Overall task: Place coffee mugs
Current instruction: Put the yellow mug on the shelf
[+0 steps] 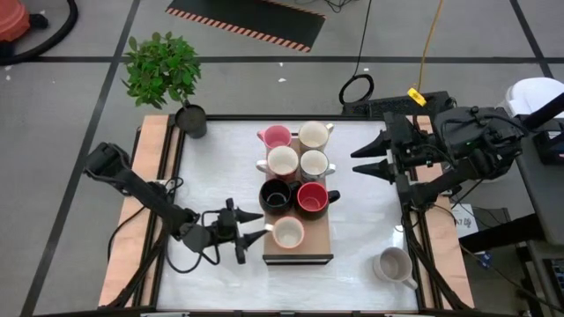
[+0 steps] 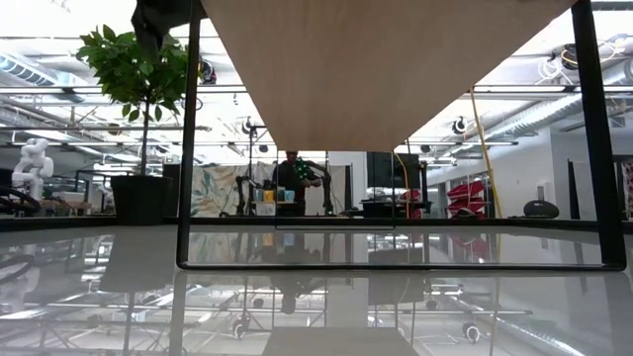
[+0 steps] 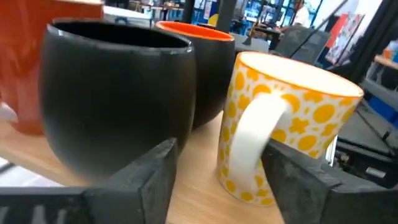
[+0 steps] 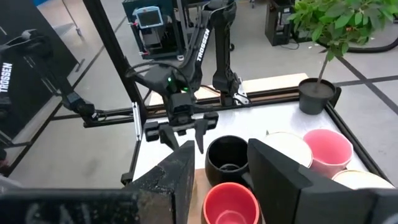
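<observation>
White tabletop [image 1: 361, 238] framed by pale wood fills the high view, with grey floor and a striped mat beyond at twelve o'clock. On it stands a raised wooden board [image 1: 304, 248] carrying seven coffee mugs: pink [image 1: 276, 136] and cream [image 1: 313, 135] at the far end, two more cream ones [image 1: 283, 162] [image 1: 314, 164] in front of them, then black [image 1: 275, 196] and red [image 1: 312, 199], and one cream mug [image 1: 288, 232] alone at the near end. An eighth, grey mug [image 1: 392, 264] stands off the board at about four o'clock, well apart.

From above that near cream mug looks plain — the left wrist view shows yellow shapes on its side [image 3: 283, 134], its white handle between the two dark fingers [image 3: 143, 180], and the black mug [image 3: 118, 99] just beside it. The left gripper [image 1: 257, 225] sits at the board's nine o'clock edge, jaws spread about the handle without closing on it.

The right gripper [image 1: 367, 161] hovers at three o'clock of the board, jaws apart, holding nothing.

A potted plant [image 1: 165, 75] stands at the table's ten o'clock corner. The low view shows only the board's underside [image 2: 386, 69] and a workshop with a person far behind.
</observation>
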